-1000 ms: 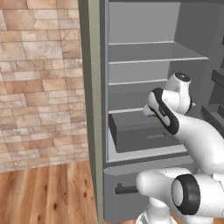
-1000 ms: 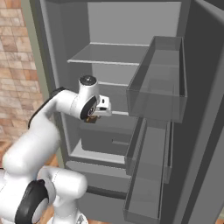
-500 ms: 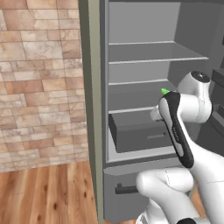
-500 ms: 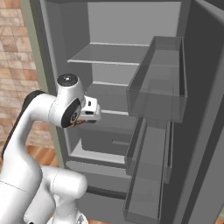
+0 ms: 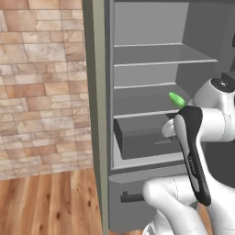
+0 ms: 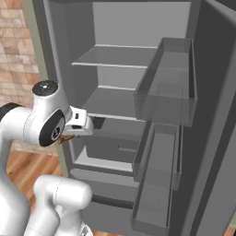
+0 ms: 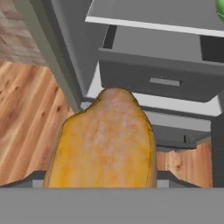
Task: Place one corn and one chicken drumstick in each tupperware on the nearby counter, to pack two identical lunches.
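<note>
An open fridge (image 6: 138,115) with grey shelves and a dark drawer (image 5: 142,137) is seen ahead, beside a brick wall (image 5: 41,87). The tool (image 6: 76,131) is held in front of the fridge's lower part, clamped on a chicken drumstick (image 7: 105,140), which looms large in the hand view. A corn (image 5: 176,99) lies on a middle shelf (image 5: 142,103), above the drawer.

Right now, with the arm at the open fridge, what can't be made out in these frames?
- Chicken drumstick, hand view: lower end cut off by the bottom edge, finger contact unseen.
- Corn on the fridge shelf, left base view: near end hidden behind the arm.
- Drawer contents: its front hides them.
</note>
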### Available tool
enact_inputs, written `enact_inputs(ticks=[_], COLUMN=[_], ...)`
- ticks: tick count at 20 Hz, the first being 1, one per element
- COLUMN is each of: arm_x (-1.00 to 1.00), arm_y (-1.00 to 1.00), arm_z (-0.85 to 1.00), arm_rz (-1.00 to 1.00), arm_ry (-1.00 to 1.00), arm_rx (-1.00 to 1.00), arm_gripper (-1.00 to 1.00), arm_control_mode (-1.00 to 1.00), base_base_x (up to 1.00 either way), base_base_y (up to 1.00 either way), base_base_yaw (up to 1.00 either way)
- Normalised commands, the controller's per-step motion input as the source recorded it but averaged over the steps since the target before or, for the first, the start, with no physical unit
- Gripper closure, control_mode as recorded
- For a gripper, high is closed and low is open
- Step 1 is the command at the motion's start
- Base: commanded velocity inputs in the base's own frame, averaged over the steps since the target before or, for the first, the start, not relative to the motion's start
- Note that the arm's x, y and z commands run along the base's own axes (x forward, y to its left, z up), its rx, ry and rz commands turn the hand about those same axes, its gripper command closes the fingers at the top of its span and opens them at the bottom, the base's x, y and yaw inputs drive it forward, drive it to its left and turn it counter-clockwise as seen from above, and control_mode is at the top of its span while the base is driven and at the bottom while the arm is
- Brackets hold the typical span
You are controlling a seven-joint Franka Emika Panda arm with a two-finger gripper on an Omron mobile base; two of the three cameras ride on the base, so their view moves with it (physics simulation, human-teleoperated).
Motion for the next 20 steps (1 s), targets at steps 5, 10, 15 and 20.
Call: enact_inputs(ticks=[5, 10, 15, 20], arm_x=[0.0, 0.0, 0.0, 0.0], arm_y=[0.0, 0.0, 0.0, 0.0], arm_z=[0.0, 0.0, 0.0, 0.0], arm_rz=[0.0, 0.0, 0.0, 0.0], arm_ry=[0.0, 0.0, 0.0, 0.0], arm_rx=[0.0, 0.0, 0.0, 0.0], arm_gripper=[1.0, 1.0, 1.0, 1.0], arm_control_mode=[1.0, 1.0, 1.0, 1.0], base_base_x=[-0.94, -0.83, -0.4, -0.99], base_base_y=[0.34, 0.75, 1.0, 0.71], base_base_yaw=[0.0, 0.0, 0.0, 0.0])
